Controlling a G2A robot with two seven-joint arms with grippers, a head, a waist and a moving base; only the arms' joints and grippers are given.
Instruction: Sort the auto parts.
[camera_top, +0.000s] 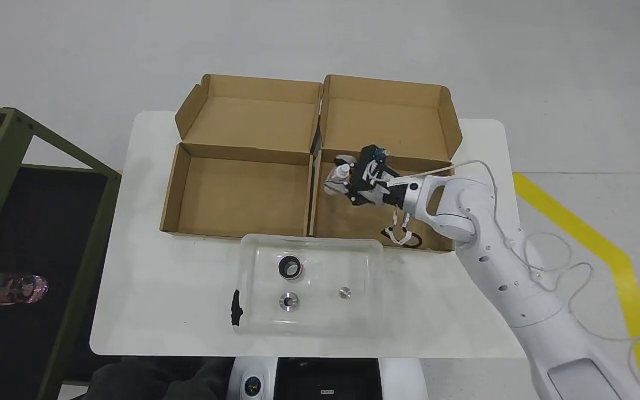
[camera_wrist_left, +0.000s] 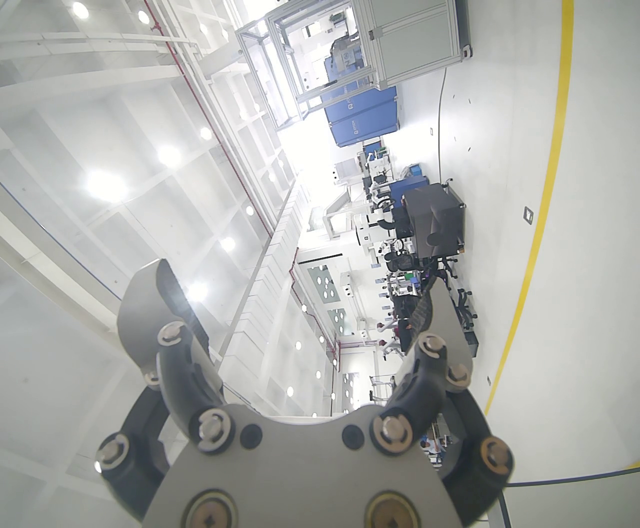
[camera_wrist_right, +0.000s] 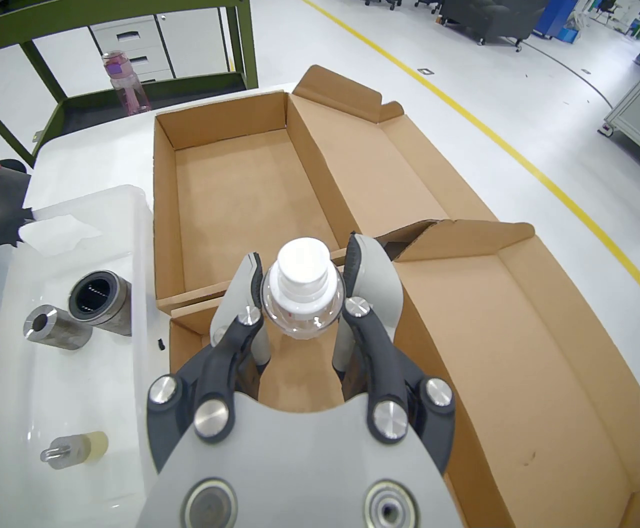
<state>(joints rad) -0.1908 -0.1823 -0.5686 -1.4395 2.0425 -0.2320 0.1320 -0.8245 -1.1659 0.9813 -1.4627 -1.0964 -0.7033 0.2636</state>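
Observation:
My right gripper (camera_top: 347, 180) (camera_wrist_right: 302, 280) hangs over the far-left part of the right cardboard box (camera_top: 385, 120) (camera_wrist_right: 500, 350), shut on a clear round bulb-like part with a white cap (camera_top: 338, 178) (camera_wrist_right: 302, 295). The left cardboard box (camera_top: 240, 195) (camera_wrist_right: 235, 195) stands open with nothing in it. In the clear plastic tray (camera_top: 250, 300) (camera_wrist_right: 85, 380) lie a black-ringed bearing (camera_top: 290, 266) (camera_wrist_right: 100, 300), a metal cylinder (camera_top: 290, 301) (camera_wrist_right: 55, 327) and a small pin (camera_top: 345, 292) (camera_wrist_right: 75, 450). My left gripper (camera_wrist_left: 295, 280) points up at the hall ceiling, open, nothing between its fingers.
Both boxes sit side by side at the table's far edge with lids folded back. A small black object (camera_top: 236, 308) rests at the tray's left edge. A green cart (camera_top: 40, 250) with a pink bottle (camera_top: 20, 288) stands left of the table.

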